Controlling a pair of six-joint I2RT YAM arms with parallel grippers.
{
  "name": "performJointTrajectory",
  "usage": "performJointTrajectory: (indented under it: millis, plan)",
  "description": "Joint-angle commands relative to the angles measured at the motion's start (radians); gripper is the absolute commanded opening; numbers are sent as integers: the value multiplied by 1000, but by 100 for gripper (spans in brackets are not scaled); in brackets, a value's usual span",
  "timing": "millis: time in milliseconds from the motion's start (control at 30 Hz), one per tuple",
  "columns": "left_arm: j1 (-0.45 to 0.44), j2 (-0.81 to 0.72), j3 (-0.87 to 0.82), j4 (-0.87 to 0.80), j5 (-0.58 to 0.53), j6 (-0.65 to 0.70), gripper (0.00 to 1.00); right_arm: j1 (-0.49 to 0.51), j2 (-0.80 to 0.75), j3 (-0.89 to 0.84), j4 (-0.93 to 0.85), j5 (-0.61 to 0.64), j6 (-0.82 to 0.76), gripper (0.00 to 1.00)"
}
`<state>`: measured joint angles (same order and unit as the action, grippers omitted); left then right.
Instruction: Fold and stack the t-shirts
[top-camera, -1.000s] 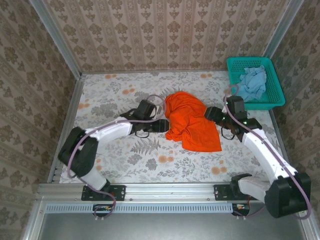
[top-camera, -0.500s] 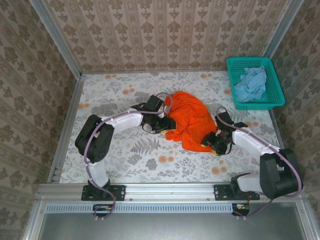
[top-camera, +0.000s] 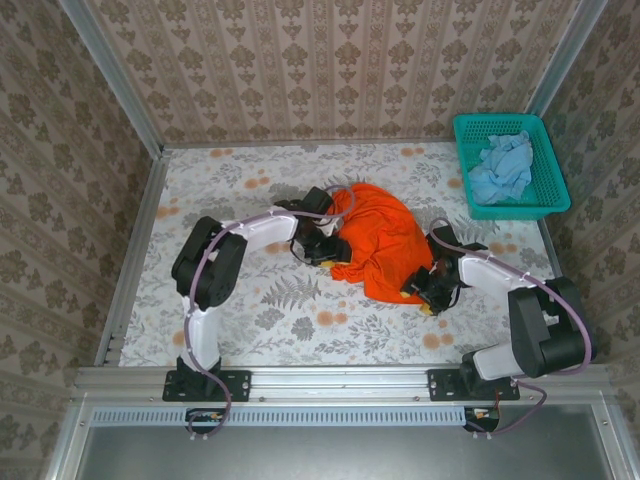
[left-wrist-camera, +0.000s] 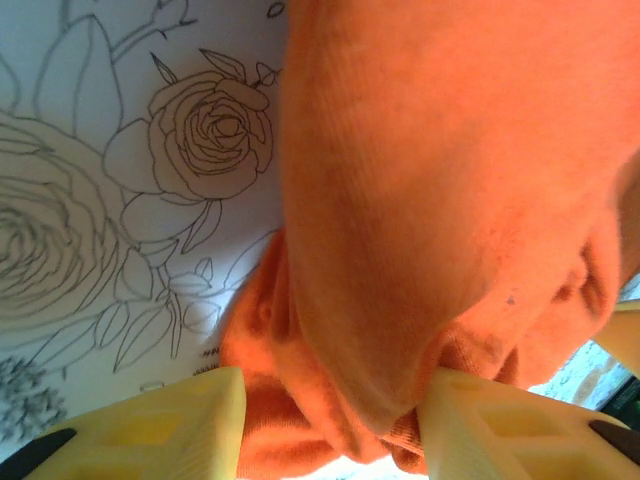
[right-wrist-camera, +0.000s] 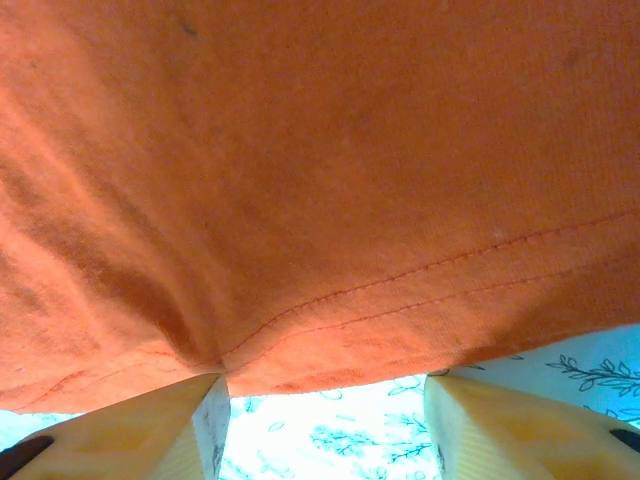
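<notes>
The orange t-shirt (top-camera: 385, 240) lies crumpled in the middle of the flowered table (top-camera: 250, 310). My left gripper (top-camera: 325, 247) sits at its left edge. In the left wrist view, a bunched fold of the orange t-shirt (left-wrist-camera: 430, 180) fills the gap between the left gripper's (left-wrist-camera: 335, 420) open yellow fingers. My right gripper (top-camera: 425, 290) is at the shirt's lower right corner. In the right wrist view, the stitched hem of the orange t-shirt (right-wrist-camera: 320, 150) hangs just above the right gripper's (right-wrist-camera: 325, 420) open fingertips, with bare table between them. A pale blue t-shirt (top-camera: 503, 165) lies crumpled in the basket.
The teal mesh basket (top-camera: 548, 203) stands at the back right corner. Patterned walls with metal posts close the table on three sides. Both arm bases sit on the rail along the near edge.
Both arms have swung in toward the orange shirt, the left to its left edge and the right down to its lower right corner. Both sets of jaws have narrowed.
</notes>
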<state>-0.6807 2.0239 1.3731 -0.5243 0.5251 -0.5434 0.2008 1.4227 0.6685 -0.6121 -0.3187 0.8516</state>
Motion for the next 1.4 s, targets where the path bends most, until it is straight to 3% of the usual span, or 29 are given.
performJointTrajectory:
  millis: [0, 67, 200, 300, 467, 600, 800, 1100, 1200, 1300, 1367]
  plan:
    - [-2, 35, 27, -34, 42, 43, 46, -2, 57, 7, 136, 60, 4, 51]
    - [-2, 46, 34, -39, 45, 50, 47, -2, 58, 0, 164, 61, 11, 46]
    - [-5, 56, 51, -85, 16, 86, 64, -2, 48, -3, 180, 74, 18, 33]
    - [-9, 34, 48, -153, -43, 154, 67, -3, 48, 3, 160, 92, 17, 24]
    - [-3, -62, -19, -195, -86, 239, 78, -3, 45, 6, 156, 102, 11, 20]
    - [-14, -66, -2, -248, -111, 299, 76, -5, 32, 3, 154, 113, 12, 19]
    - [4, -99, -35, -244, -130, 277, 76, -5, 30, 10, 151, 107, 7, 19]
    - [-27, 62, 106, -293, -113, 300, 46, -7, 33, 16, 160, 107, -2, 19]
    - [-29, 79, 124, -272, -108, 287, 29, -6, 42, 18, 161, 110, -4, 15]
    - [-29, 86, 173, -295, -132, 297, 1, -6, 35, 35, 152, 110, -16, 8]
    - [-24, 61, 184, -296, -168, 300, 0, -6, 15, 44, 148, 120, -24, 2]
